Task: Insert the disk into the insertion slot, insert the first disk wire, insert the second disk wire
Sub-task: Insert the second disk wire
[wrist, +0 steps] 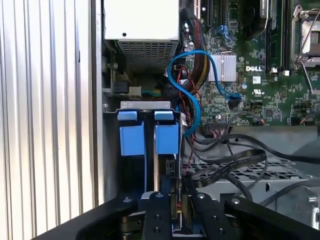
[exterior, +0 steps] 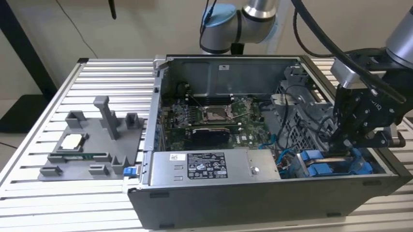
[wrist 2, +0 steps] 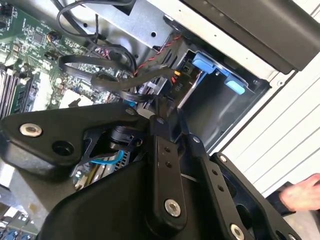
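Where the arm reaches down into the open computer case [exterior: 258, 203] on the table [exterior: 38, 203], the jaws hang low inside the corner that holds the insertion slot [exterior: 377, 166]. Right under the jaws in the exterior view sits the blue carrier of the disk [exterior: 322, 166], lying in that slot.

In the first wrist view two blue carrier tabs stand side by side just beyond the jaws, and the disk [wrist: 166, 136] is there in the insertion slot [wrist: 112, 165]. The black links of the jaws stand close together with a thin gap between them. I cannot tell whether they are clamped on anything, because the spot between them is dark.

A blue cable [wrist: 192, 80] loops past the far side of the tabs, and black cables [wrist: 230, 162] lie beside the jaws. Farther from the jaws lies the green motherboard [wrist: 260, 85].

In the second wrist view the grey insertion slot [wrist 2: 220, 115] opens just past the jaws, with blue clips [wrist 2: 206, 64] at its rim. A person's hand [wrist 2: 300, 195] shows outside the case.
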Controlling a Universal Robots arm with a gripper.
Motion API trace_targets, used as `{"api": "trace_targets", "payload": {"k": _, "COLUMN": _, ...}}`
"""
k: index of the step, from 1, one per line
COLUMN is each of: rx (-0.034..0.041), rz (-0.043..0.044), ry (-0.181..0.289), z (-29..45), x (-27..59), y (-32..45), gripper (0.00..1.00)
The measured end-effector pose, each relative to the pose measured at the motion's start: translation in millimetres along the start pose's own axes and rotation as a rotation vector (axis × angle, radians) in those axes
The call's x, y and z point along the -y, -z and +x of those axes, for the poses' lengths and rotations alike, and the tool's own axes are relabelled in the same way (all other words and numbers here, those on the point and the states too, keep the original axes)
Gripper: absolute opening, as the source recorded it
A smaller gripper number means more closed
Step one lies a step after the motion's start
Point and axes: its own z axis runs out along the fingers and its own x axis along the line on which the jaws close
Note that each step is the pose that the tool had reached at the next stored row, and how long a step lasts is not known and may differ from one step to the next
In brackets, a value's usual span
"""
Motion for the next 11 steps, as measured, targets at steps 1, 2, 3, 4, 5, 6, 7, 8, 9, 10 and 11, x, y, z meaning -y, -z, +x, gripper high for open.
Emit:
{"api": "trace_targets", "payload": {"k": 1, "rx": 0.0000, "rz": 0.0000, "ry": 0.000, "z": -0.1, "x": 0.0, "y": 1.3, "gripper": 0.24}}
{"api": "trace_targets", "payload": {"k": 2, "rx": 0.0000, "rz": 0.0000, "ry": 0.000, "z": -0.2, "x": -0.1, "y": 2.7, "gripper": 0.24}}
{"api": "trace_targets", "payload": {"k": 3, "rx": 0.0000, "rz": 0.0000, "ry": 0.000, "z": -0.2, "x": -0.1, "y": 4.2, "gripper": 0.24}}
{"api": "trace_targets", "payload": {"k": 4, "rx": 0.0000, "rz": 0.0000, "ry": 0.000, "z": -0.3, "x": -0.1, "y": 5.7, "gripper": 0.24}}
{"api": "trace_targets", "payload": {"k": 5, "rx": 0.0000, "rz": 0.0000, "ry": 0.000, "z": -0.4, "x": -0.2, "y": 7.3, "gripper": 0.24}}
{"api": "trace_targets", "payload": {"k": 6, "rx": 0.0001, "rz": 0.0000, "ry": 0.000, "z": -0.5, "x": -0.2, "y": 8.9, "gripper": 0.24}}
{"api": "trace_targets", "payload": {"k": 7, "rx": 0.0000, "rz": 0.0000, "ry": 0.000, "z": -0.6, "x": -0.2, "y": 10.5, "gripper": 0.24}}
{"api": "trace_targets", "payload": {"k": 8, "rx": 0.0002, "rz": -0.0001, "ry": 0.000, "z": -0.7, "x": -0.3, "y": 11.9, "gripper": 0.24}}
{"api": "trace_targets", "payload": {"k": 9, "rx": 0.0000, "rz": -0.0001, "ry": 0.000, "z": -0.7, "x": -0.3, "y": 13.5, "gripper": 0.24}}
{"api": "trace_targets", "payload": {"k": 10, "rx": 0.0001, "rz": 0.0000, "ry": 0.000, "z": -0.8, "x": -0.4, "y": 15.1, "gripper": 0.24}}
{"api": "trace_targets", "payload": {"k": 11, "rx": 0.0001, "rz": 0.0000, "ry": 0.000, "z": -0.9, "x": -0.4, "y": 16.6, "gripper": 0.24}}
